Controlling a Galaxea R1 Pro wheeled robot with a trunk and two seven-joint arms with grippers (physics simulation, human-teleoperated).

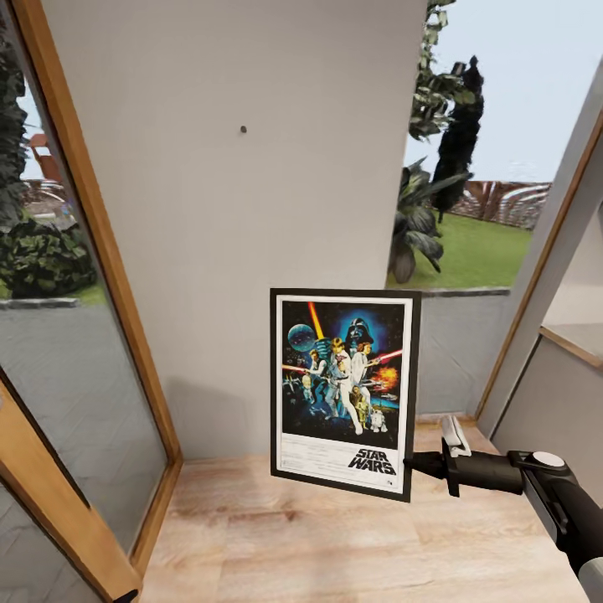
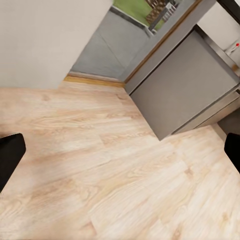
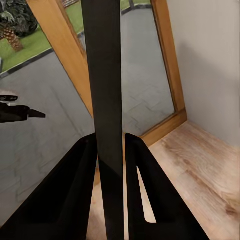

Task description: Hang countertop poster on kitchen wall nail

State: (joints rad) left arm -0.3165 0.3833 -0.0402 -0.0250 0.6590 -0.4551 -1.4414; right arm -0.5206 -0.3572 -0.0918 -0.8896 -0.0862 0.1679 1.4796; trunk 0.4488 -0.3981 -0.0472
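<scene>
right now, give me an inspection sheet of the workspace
surface: pale wood-plank floor; no countertop seen
job's things: black-framed upright Star Wars poster held off the floor, low before the plain white wall; small dark wall nail well above it, bare
clutter: nothing seen
grippers: right gripper shut on the poster's lower right edge, its black fingers either side of the frame; left gripper open over the floor, holding nothing
cables: nothing seen
surroundings: wood-framed glass panel on the left, window onto garden plants on the right, grey cabinet side
</scene>
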